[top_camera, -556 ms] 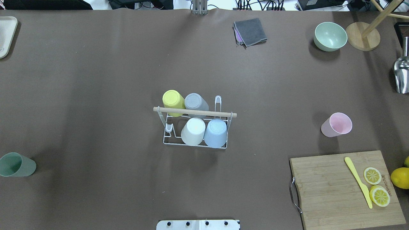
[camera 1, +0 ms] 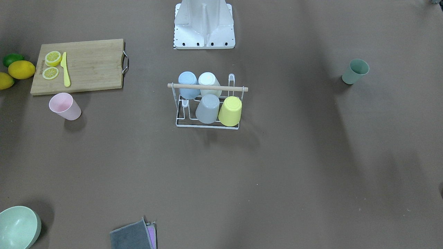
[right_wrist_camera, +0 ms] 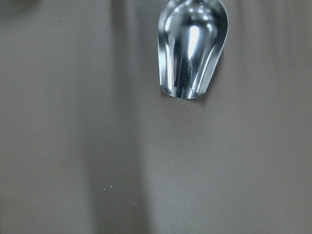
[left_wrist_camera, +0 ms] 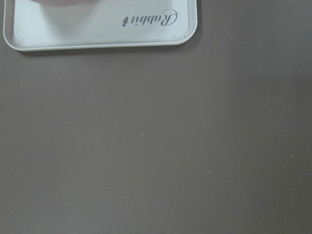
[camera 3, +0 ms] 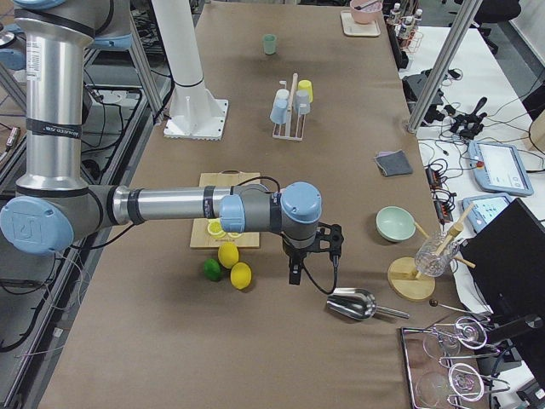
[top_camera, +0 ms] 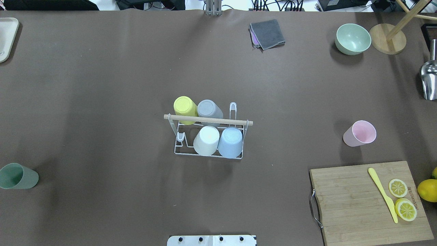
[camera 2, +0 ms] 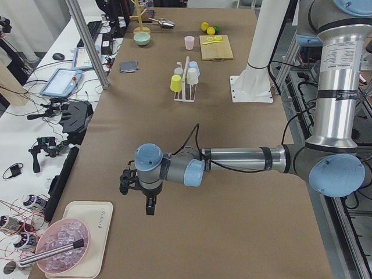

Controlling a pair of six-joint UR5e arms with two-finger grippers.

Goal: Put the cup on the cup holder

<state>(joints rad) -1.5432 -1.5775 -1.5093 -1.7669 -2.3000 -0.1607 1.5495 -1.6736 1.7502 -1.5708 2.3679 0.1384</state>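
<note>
Brown table [top_camera: 102, 85]: four cups [top_camera: 206, 140] are hung on the cup holder [top_camera: 239, 122]; pink cup [top_camera: 360, 133] and green cup [top_camera: 17, 176] are left out. Whether left gripper [camera 2: 136, 197] and right gripper [camera 3: 313, 260] are spread cannot be told.

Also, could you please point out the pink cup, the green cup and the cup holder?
pink cup [top_camera: 364, 132], overhead view, its opening.
green cup [top_camera: 30, 179], overhead view, side wall.
cup holder [top_camera: 208, 119], overhead view, wooden handle.

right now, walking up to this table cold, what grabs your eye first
The white cup holder at mid-table, holding a yellow cup, grey cup, white cup and blue cup upturned on its pegs. Then two loose cups: a pink cup on the robot's right near the cutting board, a green cup far on its left.
</note>
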